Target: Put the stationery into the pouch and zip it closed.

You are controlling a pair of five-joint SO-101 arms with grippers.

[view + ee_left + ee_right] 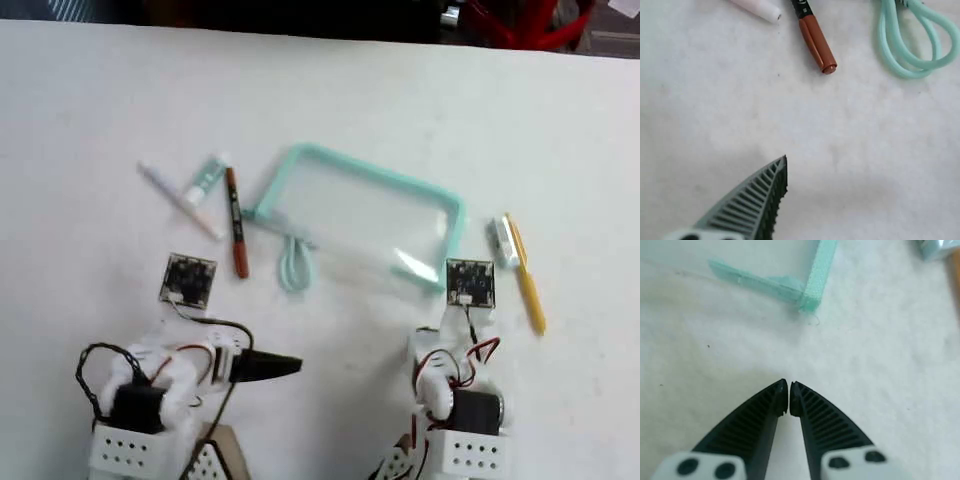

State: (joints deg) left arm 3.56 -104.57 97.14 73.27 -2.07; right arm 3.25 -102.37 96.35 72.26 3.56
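A clear pouch with a mint green rim (370, 175) lies flat at the table's centre, its mint cord loop (293, 265) trailing from the left corner. A brown marker (236, 225), a white pen (180, 200) and a mint-and-white tube (205, 180) lie left of it. A yellow pen (525, 275) and a small white piece (500, 240) lie to its right. My left gripper (255, 340) is open near the front edge; one finger (765, 197) shows, short of the marker's tip (815, 42) and the loop (910, 45). My right gripper (789, 390) is shut on nothing, just short of the pouch's corner (812, 292).
Both arm bases (140, 410) (460, 400) stand at the table's front edge. The white table (100, 100) stretches bare behind the pouch to a dark back edge with red objects (520, 20).
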